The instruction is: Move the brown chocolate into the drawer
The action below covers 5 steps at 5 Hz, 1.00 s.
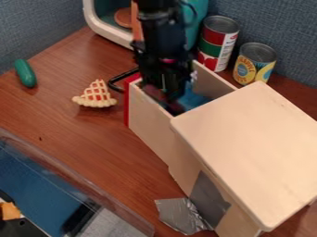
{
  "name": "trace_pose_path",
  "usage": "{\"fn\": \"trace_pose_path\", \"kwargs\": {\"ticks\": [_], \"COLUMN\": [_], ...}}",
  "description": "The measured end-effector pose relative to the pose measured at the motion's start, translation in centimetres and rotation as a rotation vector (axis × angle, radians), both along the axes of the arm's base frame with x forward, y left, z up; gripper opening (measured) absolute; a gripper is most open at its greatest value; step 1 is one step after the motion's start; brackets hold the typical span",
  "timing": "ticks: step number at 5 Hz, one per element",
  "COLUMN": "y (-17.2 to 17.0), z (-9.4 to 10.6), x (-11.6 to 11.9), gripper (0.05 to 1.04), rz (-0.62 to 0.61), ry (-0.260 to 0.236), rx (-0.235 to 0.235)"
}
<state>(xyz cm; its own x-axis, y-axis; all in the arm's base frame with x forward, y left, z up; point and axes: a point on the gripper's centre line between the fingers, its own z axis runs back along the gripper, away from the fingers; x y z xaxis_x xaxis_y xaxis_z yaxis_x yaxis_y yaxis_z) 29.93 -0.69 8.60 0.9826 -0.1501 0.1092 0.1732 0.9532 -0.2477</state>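
Down from the top edge of the view, a black arm [160, 21], with the black gripper [170, 95] hanging upright over the front end of the pulled-out wooden drawer [148, 125], lower tips between the side walls. Wide or narrow, holding or not: impossible to tell in the dark there. Just beneath, inside the drawer, a dark reddish-brown shape [176, 109], partly hidden; possibly the brown chocolate, but too unclear to say for certain. Beside this shape, a patch of blue [193, 99] within the drawer walls.

On the drawer's far left end, a red front panel [128, 104] with a black handle [120, 79]. Nearer than the drawer, a pale wooden cabinet [250, 148] with grey tape [209, 199] down the side, and a crumpled silvery flap [180, 215] at the foot.

On the brown bench [68, 134], left of the handle, a toy slice of lattice pie [97, 96]; farther left, a green toy cucumber [25, 73]. Beyond the drawer, near the blue-grey back wall [272, 21], a red-and-green can [213, 44] and a yellow-labelled can [252, 65], side by side. At lower left, a clear-rimmed blue bin [46, 183].
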Motion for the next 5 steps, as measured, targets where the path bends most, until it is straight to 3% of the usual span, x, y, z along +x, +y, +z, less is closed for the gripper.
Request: {"fn": "trace_pose_path", "kwargs": {"ticks": [2,3,4,5], "y": [-1.2,-1.0,1.1,3.2], "z": [0.0,-0.1,1.9,5.0], "x": [1.2,0.7,-0.2,-1.4], "gripper": [0.615,0.912,1.009,1.005], "rz": [-0.011,-0.052,-0.057,-0.102], "ry": [0.009,0.019,-0.008,-0.029], "rx": [-0.027,-0.023,-0.038,-0.025]}}
